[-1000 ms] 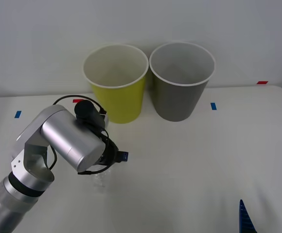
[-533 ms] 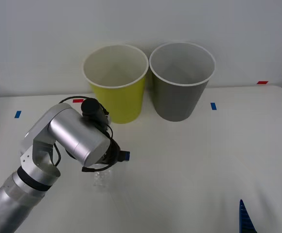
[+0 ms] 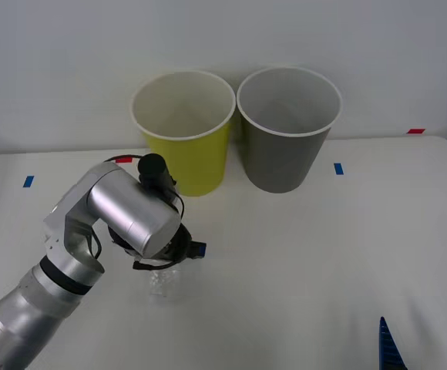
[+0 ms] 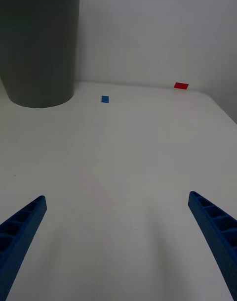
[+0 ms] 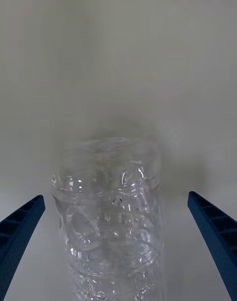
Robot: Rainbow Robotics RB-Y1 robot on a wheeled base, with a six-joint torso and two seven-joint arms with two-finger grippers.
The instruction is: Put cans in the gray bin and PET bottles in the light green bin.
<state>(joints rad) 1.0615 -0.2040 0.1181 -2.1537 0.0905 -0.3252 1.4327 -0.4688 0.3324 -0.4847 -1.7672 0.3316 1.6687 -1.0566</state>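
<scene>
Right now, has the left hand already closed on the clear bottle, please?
No. The left hand is open, its blue fingers apart on either side of the clear bottle.

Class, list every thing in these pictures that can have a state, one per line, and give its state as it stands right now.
PET bottle: lying on its side on the table, ungrasped, between the open fingers.
Left gripper: open, astride the bottle.
Right gripper: open, holding nothing, low over bare table.
Light green bin: upright, nothing visible inside.
Gray bin: upright beside the green one, nothing visible inside.
</scene>
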